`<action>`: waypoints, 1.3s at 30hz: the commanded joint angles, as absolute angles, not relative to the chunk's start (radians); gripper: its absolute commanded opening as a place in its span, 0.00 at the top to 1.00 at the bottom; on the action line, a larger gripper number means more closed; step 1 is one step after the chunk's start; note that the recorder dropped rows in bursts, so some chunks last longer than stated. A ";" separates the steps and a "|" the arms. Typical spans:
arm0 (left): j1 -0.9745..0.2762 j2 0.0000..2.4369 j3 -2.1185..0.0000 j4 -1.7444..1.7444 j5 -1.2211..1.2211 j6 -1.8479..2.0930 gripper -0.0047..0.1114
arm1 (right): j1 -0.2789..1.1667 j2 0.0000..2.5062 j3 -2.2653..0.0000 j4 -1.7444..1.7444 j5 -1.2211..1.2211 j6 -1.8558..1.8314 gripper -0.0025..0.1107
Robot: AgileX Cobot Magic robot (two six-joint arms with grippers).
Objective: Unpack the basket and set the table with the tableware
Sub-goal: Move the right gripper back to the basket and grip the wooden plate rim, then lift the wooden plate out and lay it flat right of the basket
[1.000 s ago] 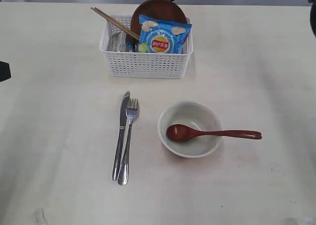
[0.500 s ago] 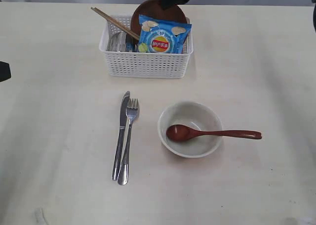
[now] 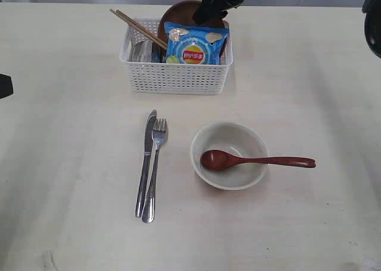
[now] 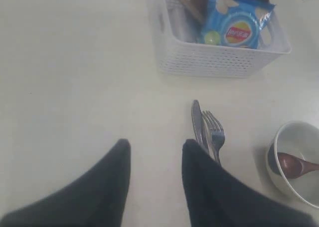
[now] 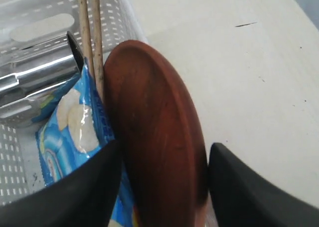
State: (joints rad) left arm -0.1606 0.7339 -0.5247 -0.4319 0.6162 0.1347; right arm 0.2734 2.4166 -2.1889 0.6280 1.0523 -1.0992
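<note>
Your right claw (image 5: 162, 159) is coming down into the basket (image 3: 175, 77) at twelve o'clock on the bench (image 3: 71, 164), spread and straddling the upright plate (image 5: 149, 127), so you are lining up its lift; your left claw (image 4: 155, 154) is idling spread, empty.

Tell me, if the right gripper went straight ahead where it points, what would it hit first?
Likely the brown plate, standing on edge in the basket; the right gripper straddles its rim.

Before the basket (image 3: 175, 79), knife (image 3: 146, 164) and fork (image 3: 155, 170) lie left of the bowl (image 3: 235, 137) holding the spoon (image 3: 256, 161).
</note>
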 commanded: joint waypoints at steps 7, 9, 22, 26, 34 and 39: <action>-0.162 0.732 -0.520 -0.429 0.613 0.137 0.67 | 0.235 2.351 -2.196 0.600 0.995 -1.063 0.53; -0.162 0.732 -0.520 -0.429 0.611 0.137 0.67 | 0.229 2.350 -2.196 0.600 1.001 -1.063 0.51; -0.162 0.732 -0.520 -0.429 0.609 0.137 0.67 | 0.261 2.412 -2.196 0.663 1.018 -1.046 0.40; -0.162 0.732 -0.520 -0.429 0.609 0.142 0.67 | 0.261 2.424 -2.196 0.645 1.021 -1.046 0.40; -0.162 0.732 -0.520 -0.429 0.609 0.147 0.67 | 0.261 2.427 -2.196 0.642 1.038 -1.026 0.46; -0.162 0.732 -0.520 -0.429 0.612 0.149 0.67 | 0.261 2.427 -2.196 0.626 1.056 -1.011 0.71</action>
State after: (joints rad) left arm -0.1606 0.7339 -0.5247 -0.4319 0.6162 0.1442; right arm 0.2634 2.4277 -2.1899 0.6369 1.0431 -1.0251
